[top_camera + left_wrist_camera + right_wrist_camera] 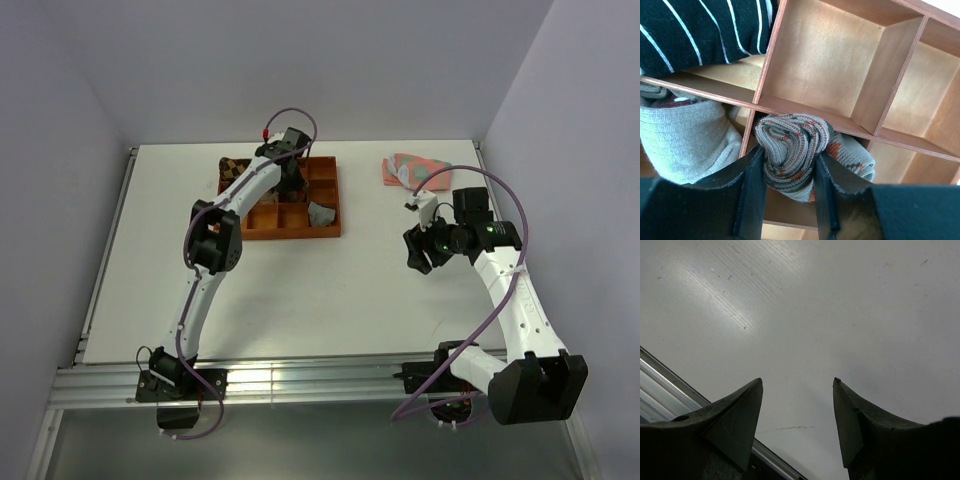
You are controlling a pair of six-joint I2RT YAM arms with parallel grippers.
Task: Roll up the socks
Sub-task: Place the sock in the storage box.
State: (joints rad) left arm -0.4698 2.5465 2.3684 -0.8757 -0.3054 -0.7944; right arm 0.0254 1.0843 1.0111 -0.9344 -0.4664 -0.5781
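Gripping the rolled argyle sock (790, 142) mid-bundle with my left tool (789, 172); I judge it soft, light, springy. Right tool (797, 382) gapes wide.

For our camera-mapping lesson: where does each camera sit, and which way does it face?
Top external: above and behind, looking down on the white table; left arm and right arm show.
Left wrist: faces into the orange wooden divided tray; left gripper clamps the rolled tan argyle sock.
Right wrist: faces the table; open right gripper shows.
Shared: top and left wrist both show the tray.
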